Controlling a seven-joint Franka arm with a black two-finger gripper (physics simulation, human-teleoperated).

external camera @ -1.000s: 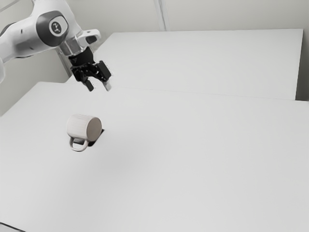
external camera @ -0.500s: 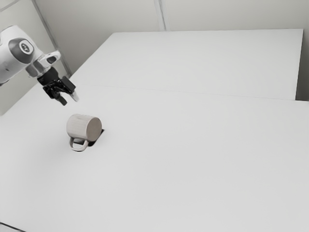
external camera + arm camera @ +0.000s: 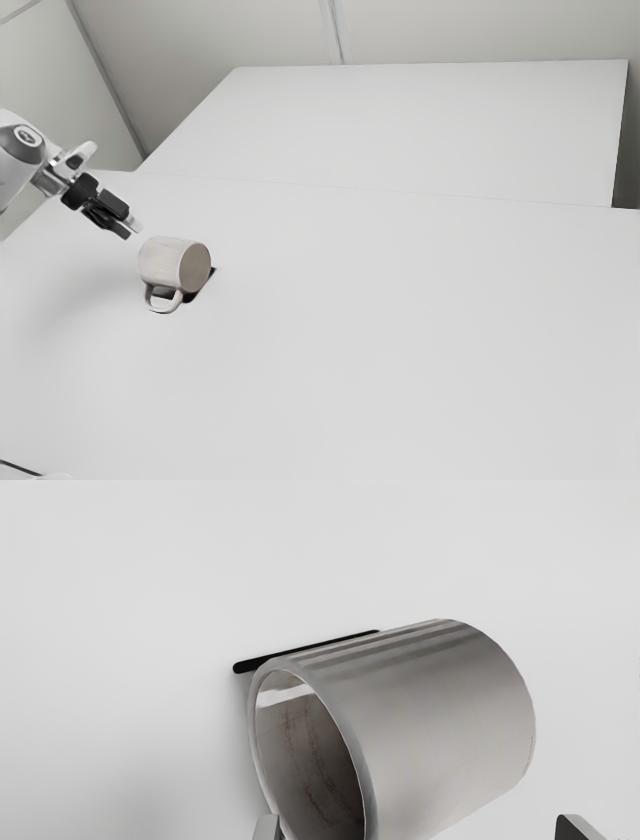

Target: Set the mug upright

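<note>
**One mug on its side, pincer close and open**

Mug [image 3: 170, 264] lies tipped over on the bench [image 3: 400, 330], toward the exterior view's left. Handle [image 3: 163, 309] sticks out to the near side. Wrist view looks partly into the mouth [image 3: 310, 760], so it's sideways, not up. Dark strip [image 3: 250, 665] runs along the bench beside the mug; reads as shadow, can't confirm.

Pincer [image 3: 130, 233] is low, just off the mug on its far left side. Fingers stand wide apart, nothing clamped. Wrist view puts one fingertip [image 3: 266, 827] by the rim at the mouth end, the other [image 3: 570, 827] out past the base end. Can't tell if the first one touches the rim.

Step in hand, my read: lining up for a grasp. Task goal not met as the mug lies.

Next move: get a firm hold before any turning. With the fingers set like this, closing would probably squeeze mouth to base, so check that the spread clears both ends. Then close, lift a little, rotate about a quarter turn until the mouth faces up, lower onto the base, let go.

Watch for: a fingertip catching the rim and spinning the mug, the round wall rolling if nudged, the handle fouling the bench during the turn.
</note>
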